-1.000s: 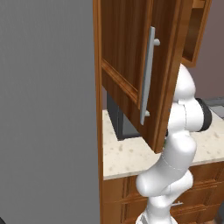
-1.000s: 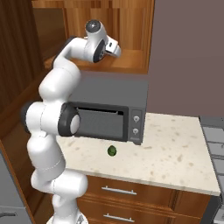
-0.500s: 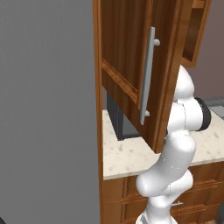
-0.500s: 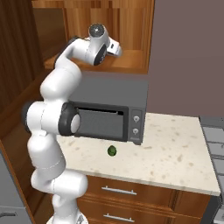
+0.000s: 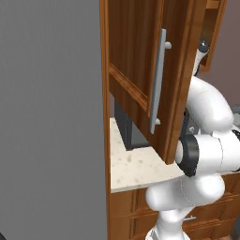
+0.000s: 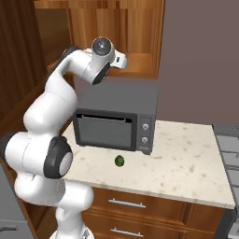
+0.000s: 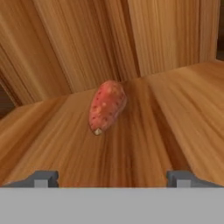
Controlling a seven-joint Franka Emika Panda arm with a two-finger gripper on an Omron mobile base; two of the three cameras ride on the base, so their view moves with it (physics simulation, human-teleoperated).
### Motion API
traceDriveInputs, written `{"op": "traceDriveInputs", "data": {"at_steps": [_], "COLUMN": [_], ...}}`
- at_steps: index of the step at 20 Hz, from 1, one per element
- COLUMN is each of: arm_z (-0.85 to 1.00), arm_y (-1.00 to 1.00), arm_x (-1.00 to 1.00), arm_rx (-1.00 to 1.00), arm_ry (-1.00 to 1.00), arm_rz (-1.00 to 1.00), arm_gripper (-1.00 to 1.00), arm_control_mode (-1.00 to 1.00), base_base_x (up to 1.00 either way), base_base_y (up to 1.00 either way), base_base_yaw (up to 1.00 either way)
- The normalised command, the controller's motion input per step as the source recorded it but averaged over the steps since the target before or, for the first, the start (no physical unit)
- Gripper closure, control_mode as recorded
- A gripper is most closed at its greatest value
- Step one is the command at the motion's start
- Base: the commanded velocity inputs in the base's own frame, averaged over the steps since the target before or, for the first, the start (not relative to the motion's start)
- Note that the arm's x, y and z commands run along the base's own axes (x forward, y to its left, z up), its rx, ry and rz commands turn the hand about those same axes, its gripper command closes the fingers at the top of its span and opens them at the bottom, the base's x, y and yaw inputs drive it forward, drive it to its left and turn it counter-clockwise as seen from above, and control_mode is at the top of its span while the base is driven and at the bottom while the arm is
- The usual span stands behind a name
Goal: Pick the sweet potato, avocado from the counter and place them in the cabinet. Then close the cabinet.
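Tool [image 7: 112,178] now spread wide, sweet potato [image 7: 107,106] released in cabinet [image 7: 131,43]

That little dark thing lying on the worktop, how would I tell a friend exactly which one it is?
Start at the dark grey microwave that stands on the pale speckled counter. Just in front of its glass door, a little toward the front edge, lies the avocado. It is a tiny dark green rounded lump, lying apart from the microwave, far smaller than it and the one green thing on the pale stone.

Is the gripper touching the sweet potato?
Apart. In the hand view the sweet potato lies on the cabinet shelf, bare wood between it and the open gripper.
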Motion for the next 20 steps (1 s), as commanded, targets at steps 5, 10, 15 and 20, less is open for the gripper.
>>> {"op": "traceDriveInputs", "data": {"at_steps": [5, 10, 15, 20], "arm_z": [-0.03, -0.44, -0.91, -1.00], "arm_y": [-0.05, -0.10, -0.06, -0.03], "arm_x": [-1.00, -1.00, -1.00, -0.92], "arm_rx": [0.00, -0.13, -0.26, -0.20], "arm_ry": [0.14, 0.17, 0.20, 0.17], "arm_rz": [0.08, 0.09, 0.13, 0.14], "arm_gripper": [-1.00, -1.00, -1.00, -1.00], "arm_control_mode": [-1.00, -1.00, -1.00, -1.00], "base_base_x": [0.00, 0.00, 0.00, 0.00], "base_base_y": [0.00, 0.00, 0.00, 0.00], "base_base_yaw": [0.00, 0.00, 0.00, 0.00]}}
